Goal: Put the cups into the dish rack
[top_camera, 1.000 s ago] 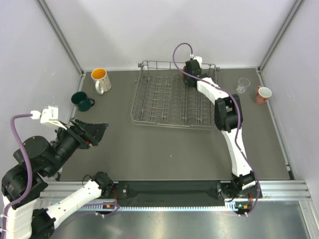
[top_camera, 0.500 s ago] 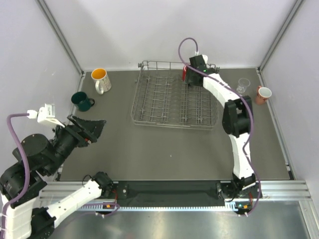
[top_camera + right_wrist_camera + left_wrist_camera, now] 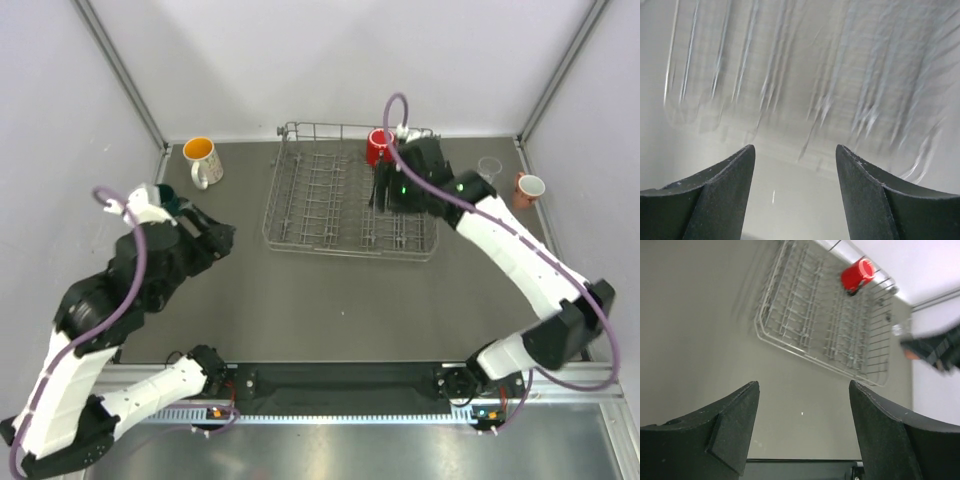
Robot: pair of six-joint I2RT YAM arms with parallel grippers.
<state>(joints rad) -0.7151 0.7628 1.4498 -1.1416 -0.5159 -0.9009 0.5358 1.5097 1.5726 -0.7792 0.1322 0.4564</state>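
The grey wire dish rack point(image 3: 330, 205) stands at the back middle of the table and also shows in the left wrist view point(image 3: 815, 325). The red mug point(image 3: 379, 147) sits in its far right corner point(image 3: 856, 274). My right gripper point(image 3: 379, 199) is open and empty above the rack's right half, just in front of the red mug; its view shows only blurred rack wires point(image 3: 805, 75). My left gripper point(image 3: 217, 237) is open and empty, left of the rack. The white speckled mug point(image 3: 203, 160), clear glass point(image 3: 489, 170) and salmon-pink mug point(image 3: 527, 188) stand on the table. The dark green mug point(image 3: 170, 195) is mostly hidden behind my left wrist.
Grey walls with metal corner posts close in the table on the left, back and right. The white speckled mug is at the far left corner; the glass and the salmon-pink mug are at the far right. My right arm point(image 3: 520, 260) stretches over the table's right side.
My right gripper has let go of the red mug, which now stands in the rack, and has drawn back over the rack. My left arm has swung forward, covering the dark green mug.
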